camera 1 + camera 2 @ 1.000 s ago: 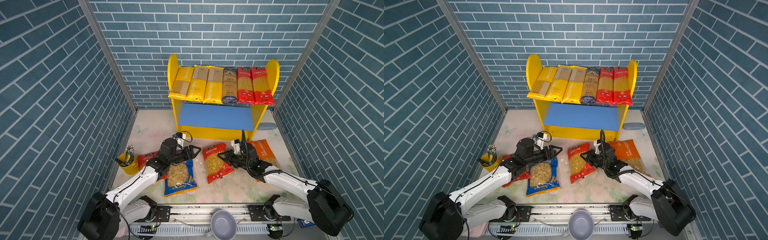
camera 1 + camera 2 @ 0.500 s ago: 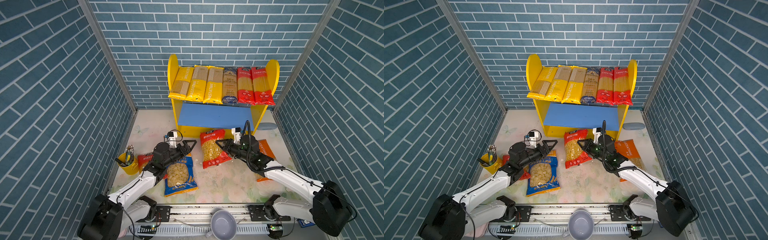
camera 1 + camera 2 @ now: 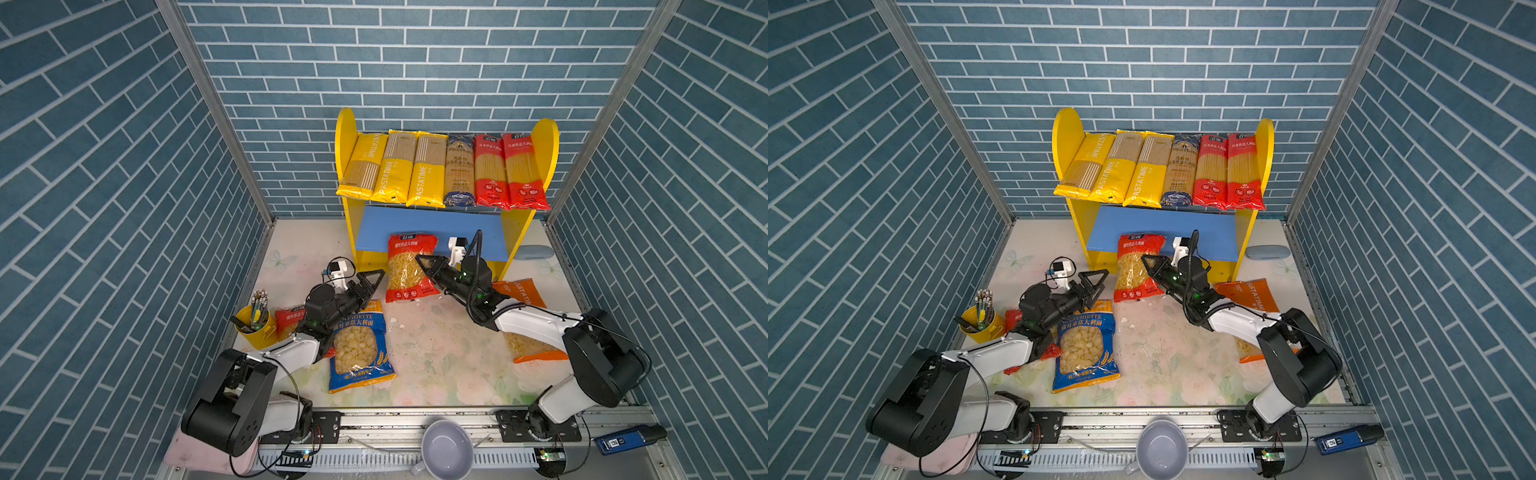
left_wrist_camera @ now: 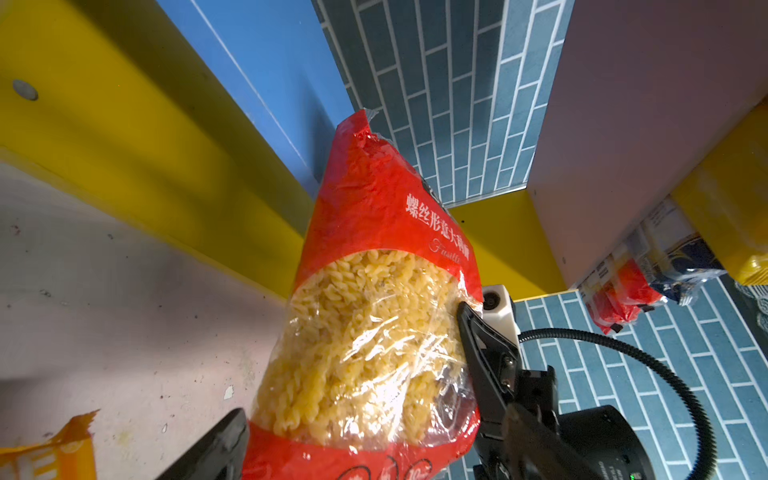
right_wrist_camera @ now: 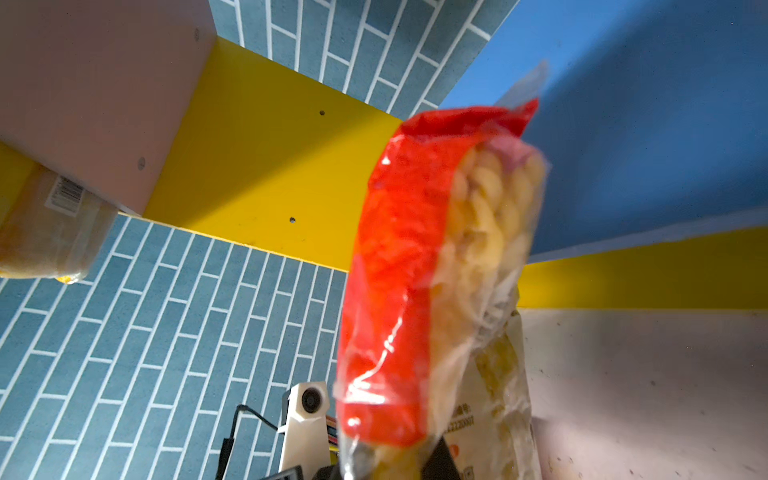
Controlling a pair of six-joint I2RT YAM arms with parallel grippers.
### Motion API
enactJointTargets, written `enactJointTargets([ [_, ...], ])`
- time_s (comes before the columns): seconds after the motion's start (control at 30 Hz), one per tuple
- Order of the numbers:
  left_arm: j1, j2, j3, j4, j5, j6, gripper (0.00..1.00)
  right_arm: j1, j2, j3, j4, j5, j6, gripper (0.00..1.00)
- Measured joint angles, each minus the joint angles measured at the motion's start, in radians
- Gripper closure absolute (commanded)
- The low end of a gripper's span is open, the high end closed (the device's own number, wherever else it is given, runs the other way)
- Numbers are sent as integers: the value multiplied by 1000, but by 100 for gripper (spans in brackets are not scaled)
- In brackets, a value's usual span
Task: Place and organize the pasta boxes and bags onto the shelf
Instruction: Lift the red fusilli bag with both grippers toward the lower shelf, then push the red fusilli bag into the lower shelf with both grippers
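1. Shelf (image 3: pixel 546 145): stands at 12 o'clock on the table (image 3: pixel 436 353). The upper board carries six long spaghetti packs (image 3: pixel 442 170) side by side: three yellow, one dark-blue, two red.
2. Right gripper (image 3: pixel 422 264): clamped on the right edge of a red fusilli bag (image 3: pixel 409 266), which it holds upright.
3. Red fusilli bag: its top end lies over the front edge of the blue lower board (image 3: pixel 415 220). Whether its bottom touches the table cannot be told.
4. Left gripper (image 3: pixel 374 284): jaws wide apart and holding nothing. It sits just beside the fusilli bag at the bag's 8 o'clock.
5. On the table: a blue shell-pasta bag (image 3: pixel 359 353) at 7 o'clock, an orange PASTATIME bag (image 3: pixel 523 295) at 4 o'clock under the right arm, and another red bag (image 3: pixel 286 320) at 9 o'clock under the left arm.
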State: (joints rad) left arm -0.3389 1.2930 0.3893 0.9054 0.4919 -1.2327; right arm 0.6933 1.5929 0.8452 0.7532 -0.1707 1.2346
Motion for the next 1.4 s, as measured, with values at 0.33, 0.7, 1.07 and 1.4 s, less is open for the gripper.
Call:
enactJointTargets([
  [0.33, 50, -95, -15, -79, 3, 53, 4, 2, 122, 110, 127, 60, 65, 92],
  [0.7, 62, 10, 46, -103, 4, 94, 10, -8, 232, 219, 121, 154, 117, 71],
  [1.07, 33, 204, 148, -2, 7, 72, 20, -13, 138, 254, -179, 209, 107, 50],
  [1.4, 6, 258, 161, 43, 7, 47, 19, -20, 96, 254, -328, 195, 71, 70],
])
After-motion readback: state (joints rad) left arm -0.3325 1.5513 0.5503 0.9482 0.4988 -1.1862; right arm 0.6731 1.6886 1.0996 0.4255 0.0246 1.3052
